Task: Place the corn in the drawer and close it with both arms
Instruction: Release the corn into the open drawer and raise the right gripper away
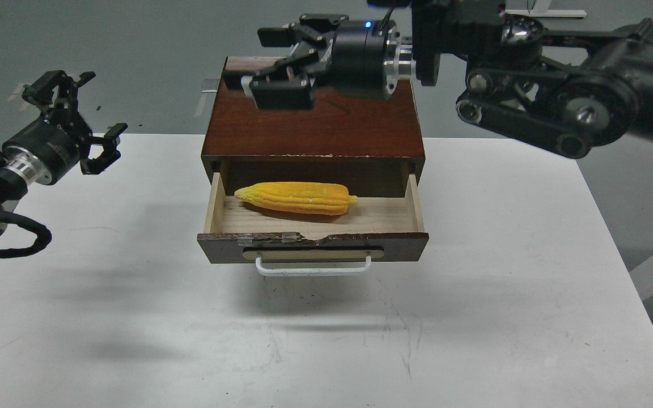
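The yellow corn [297,198] lies lengthwise inside the open drawer [312,247], towards its left and middle, tip pointing left. The drawer is pulled out from a dark wooden cabinet [312,122]; its dark front carries a white bar handle [313,267]. My right gripper [272,65] is open and empty, raised high above the cabinet's back left top, clear of the corn. My left gripper [80,122] is open and empty, held above the table's far left, well left of the drawer.
The cabinet stands at the back middle of a white table [326,340]. The right arm's links [542,107] hang over the cabinet's right side and the table's back right. Grey floor lies beyond the table.
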Controlling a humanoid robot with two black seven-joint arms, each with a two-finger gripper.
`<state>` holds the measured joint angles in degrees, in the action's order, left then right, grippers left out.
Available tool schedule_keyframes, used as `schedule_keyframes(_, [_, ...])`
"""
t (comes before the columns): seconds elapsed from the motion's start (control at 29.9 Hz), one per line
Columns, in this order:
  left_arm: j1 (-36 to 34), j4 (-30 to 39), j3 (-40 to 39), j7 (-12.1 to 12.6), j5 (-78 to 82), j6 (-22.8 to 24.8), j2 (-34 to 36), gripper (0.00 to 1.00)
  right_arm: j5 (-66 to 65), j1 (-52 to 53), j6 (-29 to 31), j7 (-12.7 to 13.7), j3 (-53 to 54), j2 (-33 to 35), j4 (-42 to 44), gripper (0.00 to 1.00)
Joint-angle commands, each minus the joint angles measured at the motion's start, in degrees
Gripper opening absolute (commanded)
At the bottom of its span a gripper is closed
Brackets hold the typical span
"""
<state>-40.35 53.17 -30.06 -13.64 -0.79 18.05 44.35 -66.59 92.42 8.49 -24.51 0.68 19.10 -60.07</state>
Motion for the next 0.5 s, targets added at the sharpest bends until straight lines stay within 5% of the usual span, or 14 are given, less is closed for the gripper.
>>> schedule_keyframes(0.0, [-0.1, 0.0, 0.0, -0.1, 0.1, 0.0, 0.0, 0.98, 49.2, -1.0, 17.6, 5.5, 3.9, 4.3, 11.3, 0.96])
schedule_keyframes(0.13, [-0.1, -0.1, 0.1, -0.3, 3.4, -0.7, 0.0, 0.98, 67.8, -8.0, 19.5, 10.3, 5.1, 6.6, 19.1, 0.97])
schedule_keyframes(0.33, [-0.2, 0.0, -0.9, -1.4, 20.1, -6.0, -0.2, 0.98, 83.2, -23.0, 11.9, 11.2, 13.9, 11.0, 19.7, 0.98])
schedule_keyframes(0.47, [-1.1, 0.9, -1.1, -7.5, 22.2, -5.5, 0.5, 0.98, 83.6, -32.8, 8.5, 11.4, 19.6, 12.6, 19.8, 1.0])
